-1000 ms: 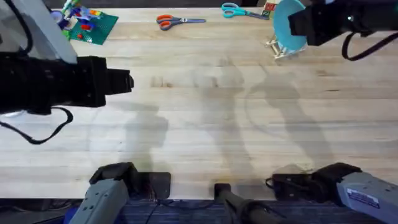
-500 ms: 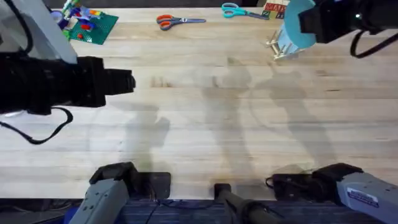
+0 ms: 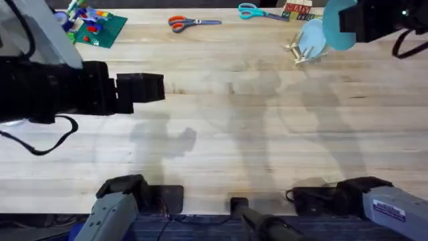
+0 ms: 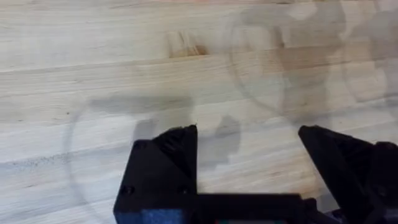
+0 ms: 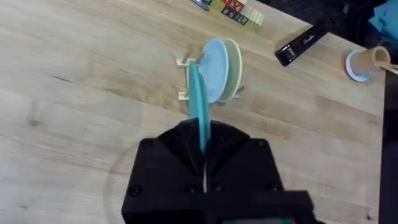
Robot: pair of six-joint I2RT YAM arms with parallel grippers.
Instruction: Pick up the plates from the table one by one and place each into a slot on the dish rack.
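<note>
The teal plate (image 3: 338, 28) hangs edge-up over the far right of the table (image 3: 227, 127), with my right gripper (image 3: 353, 23) shut on its rim. In the right wrist view the teal plate (image 5: 200, 112) runs edge-on from between my fingers toward the dish rack (image 5: 185, 78). The pale blue plate (image 5: 214, 67) stands upright in a slot of that rack. In the overhead view the dish rack (image 3: 299, 53) holds the pale blue plate (image 3: 311, 37) just left of the teal one. My left gripper (image 4: 249, 152) is open above bare wood at the table's left.
A cream plate (image 5: 234, 65) stands in the rack behind the pale blue one. Orange scissors (image 3: 184, 23), teal scissors (image 3: 254, 11), a green toy baseplate (image 3: 93, 25) and wooden blocks (image 3: 297, 9) line the far edge. A black stapler (image 5: 303, 43) lies beyond the rack.
My right gripper has carried the teal plate to the right, past the rack, uncovering the pale blue plate in it. My left gripper has opened.
</note>
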